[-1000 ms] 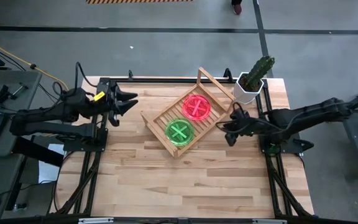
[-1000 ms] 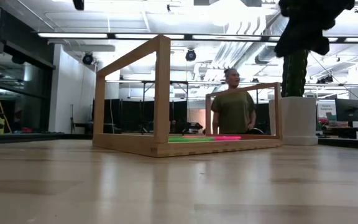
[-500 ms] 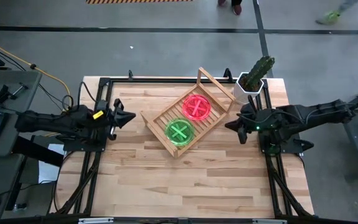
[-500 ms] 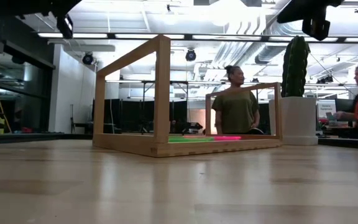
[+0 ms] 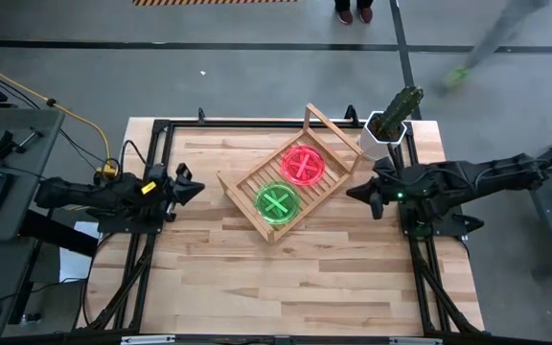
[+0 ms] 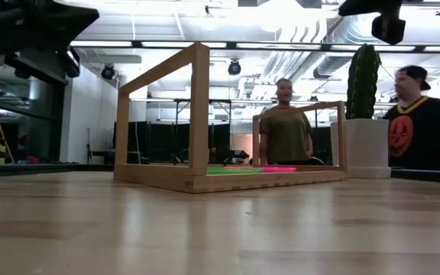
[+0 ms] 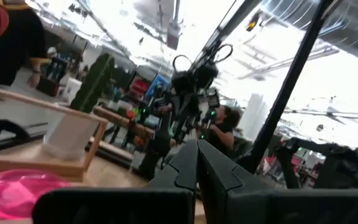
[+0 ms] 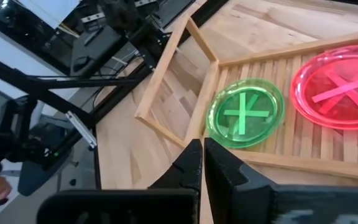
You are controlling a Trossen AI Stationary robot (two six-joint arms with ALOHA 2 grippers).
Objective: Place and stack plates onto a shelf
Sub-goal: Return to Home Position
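My left pincer (image 5: 195, 188) and right pincer (image 5: 355, 195) are both pinched shut, hovering either side of the shelf (image 5: 248, 182). The green plates (image 5: 277, 202) and pink plates (image 5: 303, 165) sit side by side on it.

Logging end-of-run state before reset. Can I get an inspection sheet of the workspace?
Surface: light wooden plank table, no spills seen.
Job's things: light wooden slatted rack sits diagonally mid-table. It holds stacked pink-red translucent plates toward its framed end, with stacked bright green translucent plates next to them. The number per stack cannot be counted.
Clutter: white pot with cactus at the far right corner, by the rack's framed end.
Grippers: left gripper shut, empty, near the table's left edge. Right gripper shut, empty, right of the rack.
Cables: yellow cable left of the table, off the surface.
Surroundings: person in an olive top and person in a black shirt behind the table.
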